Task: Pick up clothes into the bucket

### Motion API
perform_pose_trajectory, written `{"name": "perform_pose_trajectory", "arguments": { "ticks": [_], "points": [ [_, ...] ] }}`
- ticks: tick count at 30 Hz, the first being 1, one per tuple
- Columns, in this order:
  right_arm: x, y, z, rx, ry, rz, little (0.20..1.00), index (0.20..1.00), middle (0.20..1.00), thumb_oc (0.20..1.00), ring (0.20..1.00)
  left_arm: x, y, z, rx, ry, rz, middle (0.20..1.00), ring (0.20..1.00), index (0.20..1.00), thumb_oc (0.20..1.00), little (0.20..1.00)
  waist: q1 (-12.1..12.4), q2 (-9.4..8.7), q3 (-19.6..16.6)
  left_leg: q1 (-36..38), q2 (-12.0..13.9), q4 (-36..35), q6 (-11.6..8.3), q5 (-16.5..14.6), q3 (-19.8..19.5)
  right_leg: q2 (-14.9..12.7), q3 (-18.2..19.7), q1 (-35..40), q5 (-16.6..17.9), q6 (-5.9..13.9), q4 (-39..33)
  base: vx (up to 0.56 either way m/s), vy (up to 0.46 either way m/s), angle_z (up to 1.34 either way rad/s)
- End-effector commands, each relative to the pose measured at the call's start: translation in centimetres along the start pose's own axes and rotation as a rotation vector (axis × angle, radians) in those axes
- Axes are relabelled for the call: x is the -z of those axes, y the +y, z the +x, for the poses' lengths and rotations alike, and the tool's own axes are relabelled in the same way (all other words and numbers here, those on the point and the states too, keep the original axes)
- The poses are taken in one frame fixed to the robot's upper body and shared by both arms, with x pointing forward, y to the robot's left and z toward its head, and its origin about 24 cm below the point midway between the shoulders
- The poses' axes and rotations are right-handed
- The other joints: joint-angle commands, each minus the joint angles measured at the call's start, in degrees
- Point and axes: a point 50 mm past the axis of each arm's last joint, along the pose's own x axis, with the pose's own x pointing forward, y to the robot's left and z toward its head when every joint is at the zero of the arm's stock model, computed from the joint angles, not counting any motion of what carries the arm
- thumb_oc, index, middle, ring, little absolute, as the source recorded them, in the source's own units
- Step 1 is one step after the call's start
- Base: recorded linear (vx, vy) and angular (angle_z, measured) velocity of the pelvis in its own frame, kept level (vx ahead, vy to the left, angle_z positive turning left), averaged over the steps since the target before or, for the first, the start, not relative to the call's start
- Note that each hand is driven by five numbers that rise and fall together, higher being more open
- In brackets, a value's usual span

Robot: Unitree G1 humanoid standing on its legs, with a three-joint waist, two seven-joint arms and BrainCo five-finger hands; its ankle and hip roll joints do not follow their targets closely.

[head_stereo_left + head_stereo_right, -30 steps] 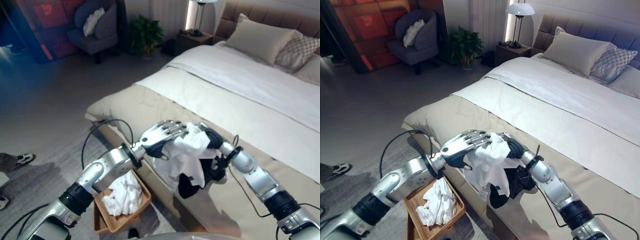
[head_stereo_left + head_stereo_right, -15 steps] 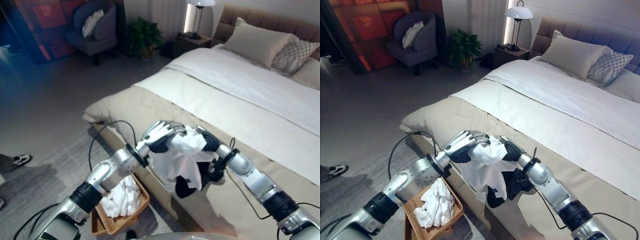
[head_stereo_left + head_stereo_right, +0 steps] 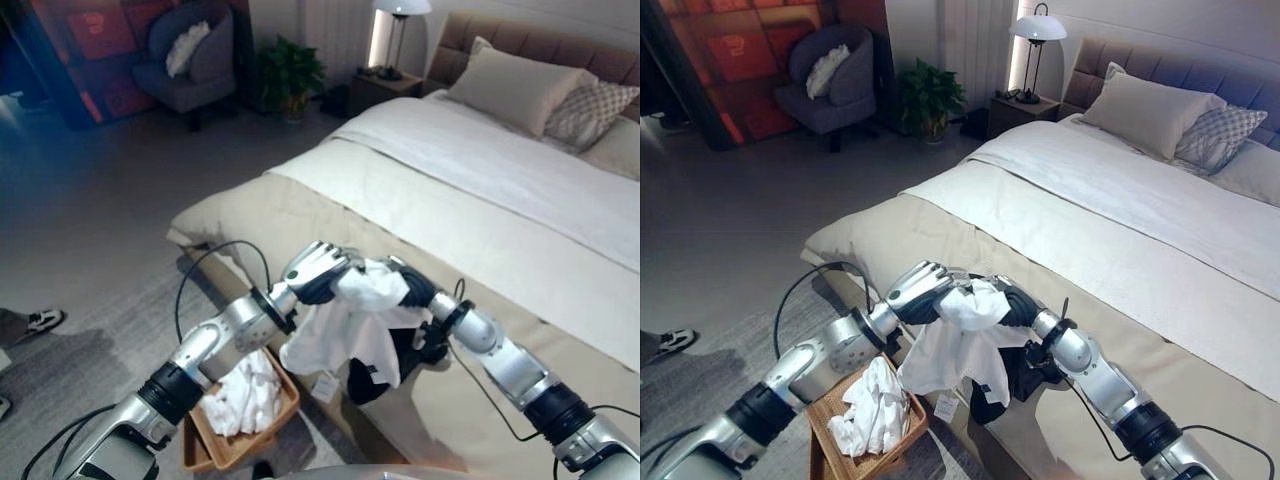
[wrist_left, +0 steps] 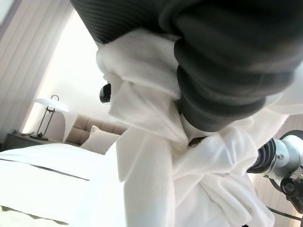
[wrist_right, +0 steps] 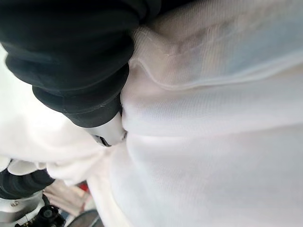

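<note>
- White garment (image 3: 345, 325) hung in the air off the bed's foot edge, held up between both hands, at about 6 o'clock in the head views
- Left hand (image 3: 318, 270) sat on top of the bunch at its 10 o'clock side, fingers bent down into the cloth; wrist view put white cloth pressed right against its dark cover, so I read it as clamped on the garment
- Right hand (image 3: 412, 287) came in from 4 o'clock, dark cover against the cloth; its fingers were buried in the fabric, cannot tell if closed or straight
- A small tag dangled from the garment's lower edge
- Wicker bucket (image 3: 283, 408) stood on the floor at 7 o'clock, just below and beside the hanging cloth, partly under the left forearm
- White clothes (image 3: 245, 392) were already piled in the bucket, so part of the job looked done
- Judged progress: this piece was lifted clear of the bed (image 3: 480, 200) but not yet over the bucket opening; what's left is to carry it toward 7 o'clock, lower and let go
- No other loose clothes seen on the bed cover except a black garment; a white item lay on the armchair (image 3: 190, 55) at 11 o'clock, too far to tell what it was
</note>
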Motion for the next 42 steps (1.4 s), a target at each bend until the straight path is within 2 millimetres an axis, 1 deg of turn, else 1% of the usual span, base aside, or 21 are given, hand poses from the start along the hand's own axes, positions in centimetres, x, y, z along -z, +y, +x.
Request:
{"name": "perform_pose_trajectory", "arguments": {
  "ticks": [1, 2, 7, 10, 13, 16, 17, 18, 19, 20, 21, 22, 26, 28, 29, 30, 31, 32, 36, 37, 42],
  "points": [
    [-7.5, -3.8, 1.8, 0.154, -0.401, -0.005, 0.200, 0.200, 0.200, 0.200, 0.200, 2.3, -0.6, -1.7, 0.036, 0.119, -0.021, 0.200, 0.200, 0.200, 0.200, 0.200, -0.3, -2.44, -0.9, 4.1, -0.7, 0.6, 0.34, -5.8, 0.1, -2.8, 2.8, -5.1, 6.7, 3.10, 2.2, 0.00, 0.000, 0.00],
    [-7.2, -3.9, 1.6, 0.167, -0.386, -0.003, 1.000, 1.000, 1.000, 1.000, 1.000, 2.7, -0.6, -2.2, 0.019, 0.155, -0.040, 0.200, 0.200, 0.200, 0.200, 0.200, -0.2, -2.46, -0.8, 4.1, -0.7, 0.6, 0.35, -5.8, 0.1, -2.8, 2.8, -5.1, 6.7, 3.10, 2.2, 0.00, 0.000, 0.00],
    [-6.5, -4.1, 1.2, 0.195, -0.359, 0.006, 1.000, 1.000, 1.000, 1.000, 1.000, 3.1, -0.1, -3.1, -0.027, 0.204, -0.071, 0.200, 0.200, 0.200, 0.200, 0.200, -0.1, -2.45, -0.7, 4.0, -0.7, 0.6, 0.35, -5.8, 0.0, -2.9, 2.7, -5.1, 6.7, 3.11, 2.3, 0.00, 0.000, 0.00],
    [-5.6, -4.2, 0.6, 0.234, -0.326, 0.032, 1.000, 1.000, 1.000, 1.000, 1.000, 3.8, 0.1, -4.5, -0.100, 0.290, -0.135, 0.200, 0.200, 0.200, 0.200, 0.200, 0.1, -2.43, -0.5, 4.0, -0.7, 0.7, 0.39, -5.7, 0.0, -2.9, 2.5, -5.0, 6.6, 3.02, 2.3, 0.00, 0.000, 0.00],
    [-5.2, -4.2, 0.3, 0.253, -0.312, 0.055, 1.000, 1.000, 1.000, 1.000, 1.000, 4.3, -0.2, -4.9, -0.136, 0.345, -0.175, 0.200, 0.200, 0.200, 0.200, 0.200, 0.1, -2.48, -0.6, 4.0, -0.7, 0.7, 0.41, -5.7, 0.0, -2.9, 2.5, -5.0, 6.6, 2.95, 2.3, 0.00, 0.000, 0.00],
    [-4.2, -4.4, -0.5, 0.311, -0.278, 0.112, 1.000, 1.000, 1.000, 1.000, 1.000, 5.4, 0.2, -6.6, -0.202, 0.437, -0.196, 0.200, 0.200, 0.200, 0.200, 0.200, 0.1, -2.40, -0.5, 4.1, -0.7, 0.7, 0.39, -5.7, 0.1, -2.9, 2.5, -4.9, 6.6, 2.93, 2.4, 0.00, 0.000, 0.00],
    [-3.4, -4.3, -0.9, 0.337, -0.253, 0.146, 1.000, 1.000, 1.000, 1.000, 1.000, 5.8, 0.7, -7.4, -0.252, 0.474, -0.206, 0.200, 0.200, 0.200, 0.200, 0.200, 0.2, -2.32, -0.4, 4.1, -0.7, 0.7, 0.39, -5.7, 0.1, -3.0, 2.4, -4.9, 6.6, 2.91, 2.4, 0.00, 0.000, 0.00],
    [-3.4, -4.3, -0.9, 0.336, -0.254, 0.147, 1.000, 1.000, 1.000, 1.000, 1.000, 5.8, 0.7, -7.5, -0.252, 0.475, -0.207, 0.200, 0.200, 0.200, 0.200, 0.200, 0.2, -2.34, -0.4, 4.1, -0.7, 0.7, 0.39, -5.7, 0.1, -3.0, 2.4, -4.9, 6.6, 2.91, 2.4, 0.00, 0.000, 0.00],
    [-2.4, -4.3, -1.6, 0.376, -0.216, 0.179, 1.000, 1.000, 1.000, 1.000, 1.000, 6.4, 1.5, -8.5, -0.330, 0.521, -0.223, 0.200, 0.200, 0.200, 0.200, 0.200, 0.2, -2.29, -0.3, 4.0, -0.8, 0.7, 0.36, -5.7, 0.0, -3.0, 2.3, -4.9, 6.5, 2.88, 2.5, 0.00, 0.000, 0.00],
    [-2.4, -4.3, -1.6, 0.375, -0.216, 0.180, 1.000, 1.000, 1.000, 1.000, 1.000, 6.3, 1.5, -8.6, -0.329, 0.522, -0.224, 0.200, 0.200, 0.200, 0.200, 0.200, 0.2, -2.30, -0.4, 4.1, -0.8, 0.7, 0.36, -5.7, 0.0, -3.0, 2.3, -4.9, 6.5, 2.88, 2.5, 0.00, 0.000, 0.00],
    [-1.5, -4.4, -2.3, 0.413, -0.179, 0.188, 1.000, 1.000, 1.000, 1.000, 1.000, 6.6, 2.1, -9.1, -0.384, 0.543, -0.229, 0.200, 0.200, 0.200, 0.200, 0.200, 0.1, -2.25, -0.3, 4.0, -0.8, 0.7, 0.36, -5.7, 0.0, -3.1, 2.2, -4.9, 6.5, 2.85, 2.5, 0.00, 0.000, 0.00],
    [-1.5, -4.3, -2.3, 0.413, -0.178, 0.188, 1.000, 1.000, 1.000, 1.000, 1.000, 6.6, 2.1, -9.2, -0.384, 0.543, -0.230, 0.200, 0.200, 0.200, 0.200, 0.200, 0.1, -2.26, -0.3, 4.0, -0.8, 0.7, 0.36, -5.7, 0.0, -3.1, 2.2, -4.9, 6.5, 2.85, 2.5, 0.00, 0.000, 0.00],
    [1.6, -4.4, -4.0, 0.524, -0.032, 0.192, 1.000, 1.000, 1.000, 1.000, 1.000, 6.7, 4.2, -9.9, -0.492, 0.549, -0.182, 0.200, 0.200, 0.200, 0.200, 0.200, -0.1, -2.07, -0.2, 3.9, -0.9, 0.8, 0.36, -5.7, -0.3, -3.2, 2.0, -4.9, 6.5, 2.80, 2.7, 0.00, 0.000, 0.00],
    [3.0, -4.0, -4.7, 0.537, 0.050, 0.159, 1.000, 1.000, 1.000, 1.000, 1.000, 6.8, 5.1, -10.3, -0.523, 0.551, -0.149, 0.200, 0.200, 0.200, 0.200, 0.200, -0.3, -2.05, -0.1, 4.0, -0.9, 0.7, 0.38, -5.7, -0.4, -3.2, 2.1, -4.9, 6.4, 2.78, 2.8, 0.00, 0.000, 0.00],
    [4.5, -3.3, -5.4, 0.545, 0.139, 0.144, 1.000, 1.000, 1.000, 1.000, 1.000, 6.6, 6.2, -10.6, -0.562, 0.542, -0.109, 0.200, 0.200, 0.200, 0.200, 0.200, -0.4, -2.01, -0.1, 4.0, -0.9, 0.7, 0.39, -5.8, -0.3, -3.1, 2.3, -4.9, 6.3, 2.75, 2.8, 0.00, 0.000, 0.00],
    [4.5, -3.3, -5.3, 0.545, 0.139, 0.144, 1.000, 1.000, 1.000, 1.000, 1.000, 6.6, 6.2, -10.6, -0.562, 0.543, -0.109, 0.200, 0.200, 0.200, 0.200, 0.200, -0.4, -2.03, -0.1, 4.0, -0.9, 0.7, 0.39, -5.9, -0.3, -3.1, 2.3, -4.9, 6.3, 2.75, 2.8, 0.00, 0.000, 0.00],
    [5.8, -2.7, -5.8, 0.542, 0.207, 0.140, 1.000, 1.000, 1.000, 1.000, 1.000, 6.5, 7.0, -10.7, -0.586, 0.534, -0.074, 0.200, 0.200, 0.200, 0.200, 0.200, -0.5, -1.99, 0.0, 4.1, -0.9, 0.8, 0.37, -5.9, -0.3, -3.1, 2.4, -4.9, 6.3, 2.73, 2.8, 0.00, 0.000, 0.00],
    [5.8, -2.6, -5.8, 0.542, 0.207, 0.139, 1.000, 1.000, 1.000, 1.000, 1.000, 6.5, 7.0, -10.8, -0.586, 0.535, -0.073, 0.200, 0.200, 0.200, 0.200, 0.200, -0.5, -2.01, 0.1, 4.1, -0.9, 0.8, 0.36, -5.9, -0.2, -3.1, 2.4, -4.9, 6.3, 2.73, 2.8, 0.00, 0.000, 0.00],
    [8.3, -0.5, -6.5, 0.528, 0.350, 0.187, 1.000, 1.000, 1.000, 1.000, 1.000, 6.2, 8.4, -11.2, -0.630, 0.532, -0.005, 0.200, 0.200, 0.200, 0.200, 0.200, -0.7, -2.00, 0.4, 4.3, -0.8, 0.9, 0.36, -6.1, 0.2, -3.0, 2.8, -5.1, 6.2, 2.69, 2.8, 0.00, 0.000, 0.00],
    [9.1, 0.2, -7.0, 0.535, 0.399, 0.208, 1.000, 1.000, 1.000, 1.000, 1.000, 6.0, 9.1, -11.6, -0.632, 0.540, 0.048, 0.200, 0.200, 0.200, 0.200, 0.200, -0.7, -1.89, 0.7, 4.2, -0.8, 1.1, 0.39, -6.3, 0.3, -3.0, 2.8, -5.2, 6.2, 2.67, 2.8, 0.00, 0.000, 0.00],
    [10.3, 0.6, -7.8, 0.558, 0.477, 0.219, 1.000, 1.000, 1.000, 1.000, 1.000, 6.3, 9.5, -12.7, -0.643, 0.591, 0.095, 0.200, 0.200, 0.200, 0.200, 0.200, -0.4, -1.87, 1.6, 3.6, -0.8, 1.7, 0.42, -6.5, 0.2, -3.1, 2.8, -5.5, 6.2, 2.72, 2.7, -0.01, 0.006, -0.03]
  ]
}}
